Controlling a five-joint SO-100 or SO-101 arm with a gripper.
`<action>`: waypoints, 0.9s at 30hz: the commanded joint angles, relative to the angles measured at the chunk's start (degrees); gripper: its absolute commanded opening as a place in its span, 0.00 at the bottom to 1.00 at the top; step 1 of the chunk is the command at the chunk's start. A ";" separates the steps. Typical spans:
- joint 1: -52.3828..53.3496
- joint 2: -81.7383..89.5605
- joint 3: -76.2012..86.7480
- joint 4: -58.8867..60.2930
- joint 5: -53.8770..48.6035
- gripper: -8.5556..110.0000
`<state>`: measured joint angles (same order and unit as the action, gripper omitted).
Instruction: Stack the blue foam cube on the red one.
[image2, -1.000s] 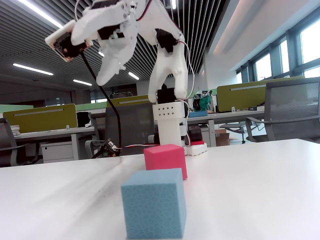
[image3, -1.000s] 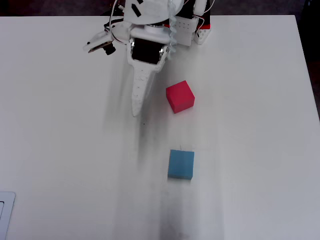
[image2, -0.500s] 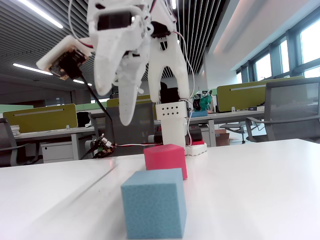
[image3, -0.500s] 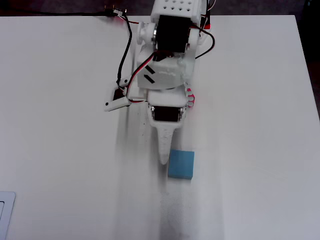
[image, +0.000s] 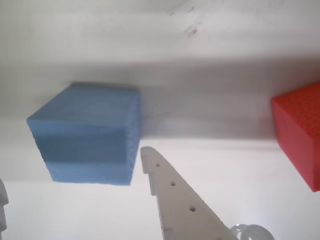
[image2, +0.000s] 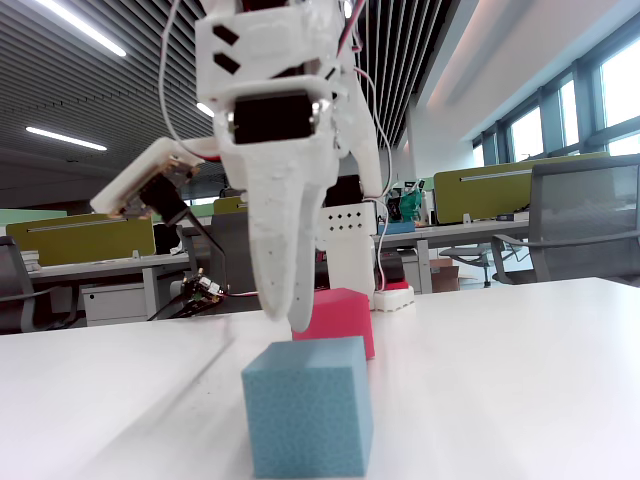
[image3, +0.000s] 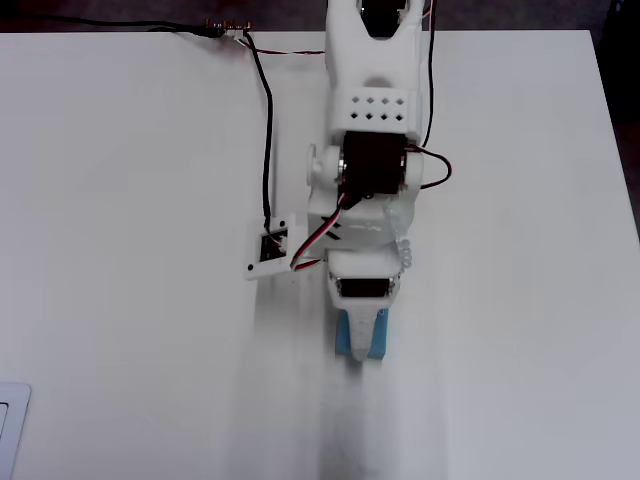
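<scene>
The blue foam cube (image2: 308, 405) rests on the white table, nearest the fixed camera. In the wrist view it (image: 87, 132) lies left of centre. The red one (image2: 345, 312) stands just behind it on the table and shows at the right edge of the wrist view (image: 300, 135). My gripper (image2: 296, 318) hangs tips-down just above the blue cube's top rear edge. Its jaws are open and empty. In the wrist view (image: 74, 167) one white finger (image: 170, 190) lies right of the cube and the other at the left edge. In the overhead view the arm hides the red cube and only part of the blue cube (image3: 350, 343) shows.
Black and red cables (image3: 266, 130) and my gripper's small white camera mount show left of the arm. The red-and-white robot base (image2: 396, 294) stands behind the cubes. A flat white object (image3: 10, 430) sits at the lower left corner. The table's right edge (image3: 612, 150) is near.
</scene>
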<state>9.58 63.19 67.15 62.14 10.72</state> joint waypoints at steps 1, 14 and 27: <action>-0.70 -0.26 -3.34 -0.79 0.18 0.36; -0.35 -5.27 -5.10 -4.13 1.14 0.28; 0.09 0.44 -3.25 -4.31 2.20 0.24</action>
<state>9.32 58.01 65.04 58.36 12.57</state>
